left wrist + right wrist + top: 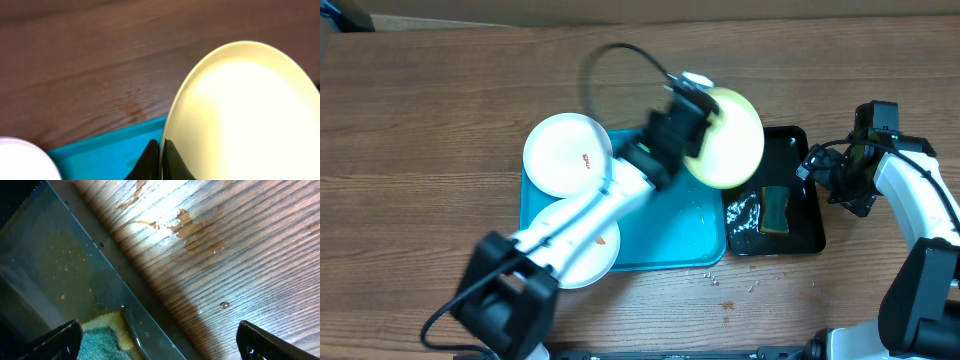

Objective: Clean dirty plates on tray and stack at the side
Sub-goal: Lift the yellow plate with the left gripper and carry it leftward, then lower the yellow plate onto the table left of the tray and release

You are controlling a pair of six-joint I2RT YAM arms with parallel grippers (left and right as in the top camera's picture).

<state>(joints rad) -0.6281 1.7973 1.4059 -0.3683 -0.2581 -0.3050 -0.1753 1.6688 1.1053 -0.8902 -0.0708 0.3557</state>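
Observation:
My left gripper (pixel 696 122) is shut on the rim of the green-rimmed plate (pixel 728 142) and holds it tilted above the gap between the turquoise tray (pixel 675 235) and the black tray (pixel 798 150). In the left wrist view the fingers (pixel 161 161) pinch the plate's edge (pixel 245 110) over the tray (pixel 100 155). A white plate (pixel 566 152) with an orange smear lies on the tray's upper left corner. Another white plate (pixel 592 252) lies at the lower left, partly under my arm. My right gripper (pixel 840 180) is open and empty at the black tray's right edge.
The black tray holds a green-yellow sponge (pixel 776 210) and water (pixel 742 212). The right wrist view shows my open fingers (pixel 160 347) astride the black tray's wall (pixel 145 315), the sponge (pixel 100 340) and water drops (pixel 224 305) on the wood. Crumbs (pixel 725 290) lie near the front.

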